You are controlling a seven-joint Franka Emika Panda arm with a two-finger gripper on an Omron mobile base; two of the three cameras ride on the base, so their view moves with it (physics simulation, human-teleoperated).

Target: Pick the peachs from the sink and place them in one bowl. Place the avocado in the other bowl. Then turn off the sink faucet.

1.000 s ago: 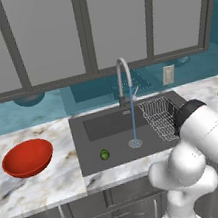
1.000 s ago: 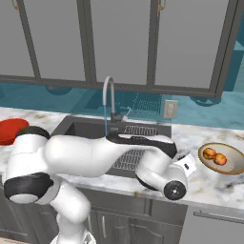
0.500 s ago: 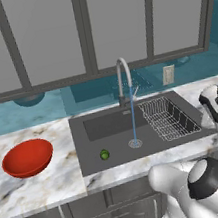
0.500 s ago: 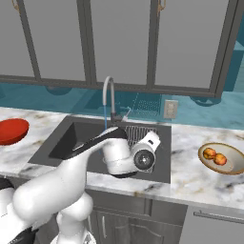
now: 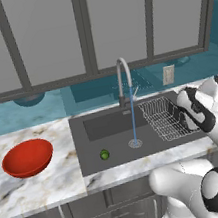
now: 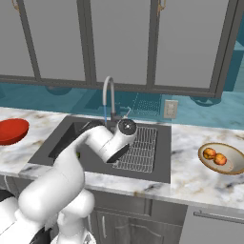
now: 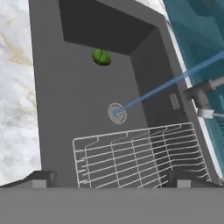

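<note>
Fingers hang spread over the sink, marble counter alongside.

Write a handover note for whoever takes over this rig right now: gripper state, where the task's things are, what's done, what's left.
Gripper: above the wire rack in the sink, fingertips wide apart, holding nothing.
Done: both peaches lie in the tan bowl on the counter, right of the sink.
Left: the avocado lies on the sink floor, left of the drain; it goes into the red bowl, left of the sink. The faucet is running; turn it off last.
</note>
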